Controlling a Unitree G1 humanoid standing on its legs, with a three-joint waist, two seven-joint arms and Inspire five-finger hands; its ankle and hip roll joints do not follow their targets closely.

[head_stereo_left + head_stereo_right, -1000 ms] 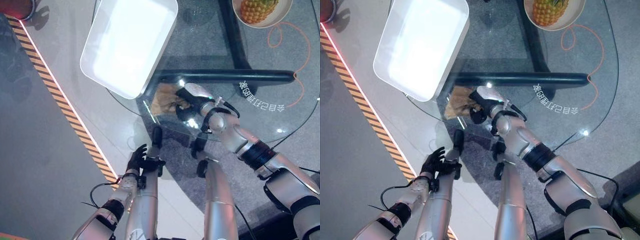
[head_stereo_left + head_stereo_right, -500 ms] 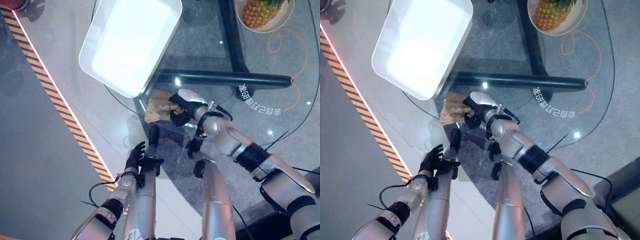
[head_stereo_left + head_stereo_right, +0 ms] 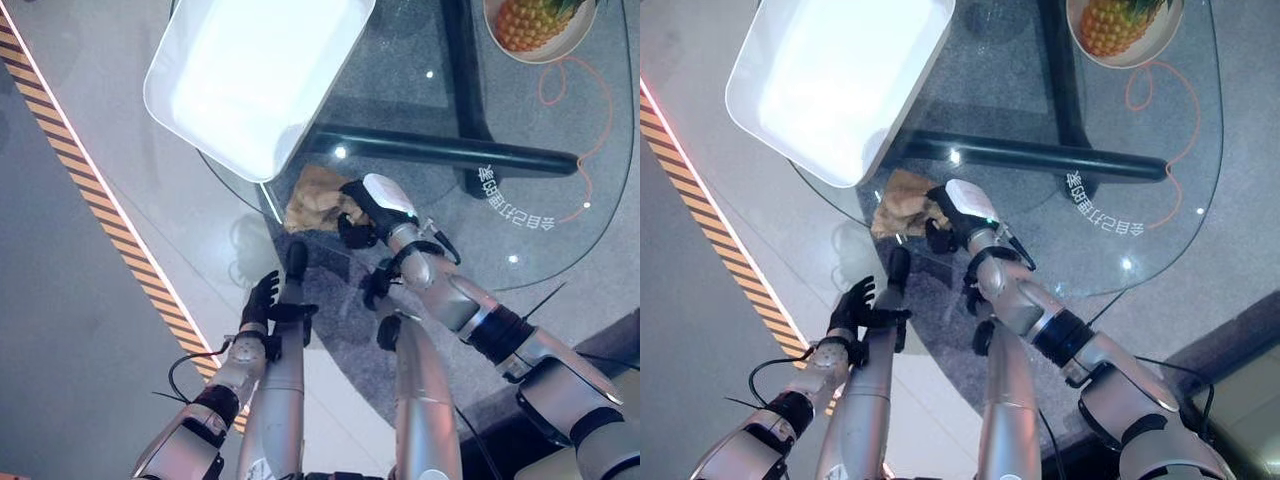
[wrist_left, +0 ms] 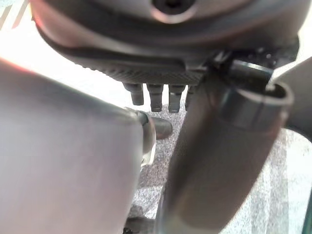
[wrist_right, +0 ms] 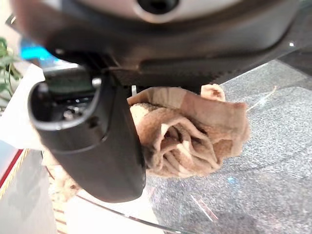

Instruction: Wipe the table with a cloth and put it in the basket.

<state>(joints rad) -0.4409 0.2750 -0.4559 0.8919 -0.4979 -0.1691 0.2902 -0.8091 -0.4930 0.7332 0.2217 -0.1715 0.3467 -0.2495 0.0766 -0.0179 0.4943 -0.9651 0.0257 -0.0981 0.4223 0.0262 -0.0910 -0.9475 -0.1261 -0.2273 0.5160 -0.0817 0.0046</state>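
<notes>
Right hand [image 3: 368, 208] grips the bunched cloth [image 3: 312, 198] on the glass worktop [image 3: 520, 130]; press flat, sweep toward 11 o'clock, stopping before the basket [image 3: 250, 75]. Left hand [image 3: 260, 300] hangs relaxed.

This looks like a robot test hall or showroom rather than a home. A glass worktop [image 3: 520, 215] on a dark metal frame [image 3: 440, 150] stands on grey carpet [image 3: 60, 330], and black-and-yellow hazard tape [image 3: 100, 210] marks off its zone. A pineapple [image 3: 530, 20] sits in a bowl as a prop.
</notes>
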